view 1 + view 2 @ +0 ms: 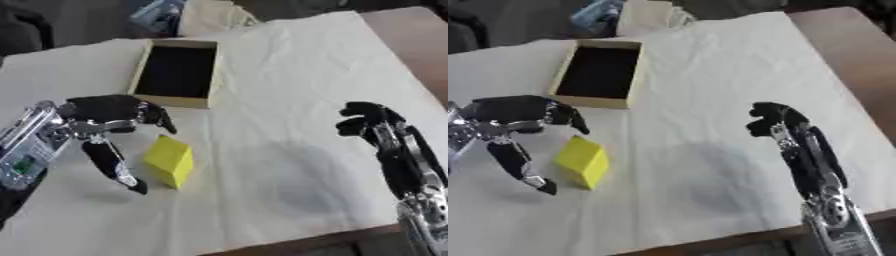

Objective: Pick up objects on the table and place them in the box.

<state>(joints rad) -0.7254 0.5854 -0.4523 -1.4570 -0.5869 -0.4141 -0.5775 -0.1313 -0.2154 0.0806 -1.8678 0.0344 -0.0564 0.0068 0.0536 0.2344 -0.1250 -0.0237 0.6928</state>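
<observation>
Nearest the camera, the right robot hand (785, 131) stands at the lower right, well to the right of the yellow block (171, 160), its forearm rising from the bottom edge; the fingertips (354, 124) curl over at the top and hold nothing.

Beneath everything lies the surface (297, 75), draped in a pale cream cloth that reaches to its near edge, with bare brown wood showing along the right side.

Beyond the yellow block, and a little to its right, sits the box (175, 100), an open shallow tray with tan walls and a black inside; nothing can be seen in it.

Just left of the yellow block is the left robot hand (105, 117), entering from the left edge. Its fingers are spread apart: a long one (112, 162) reaches down beside the block's left face, another (162, 119) arches above the block's top corner. Neither touches the block.

Smallest is the yellow block itself, a cube resting on the cloth, on the near side of the box and apart from it.
</observation>
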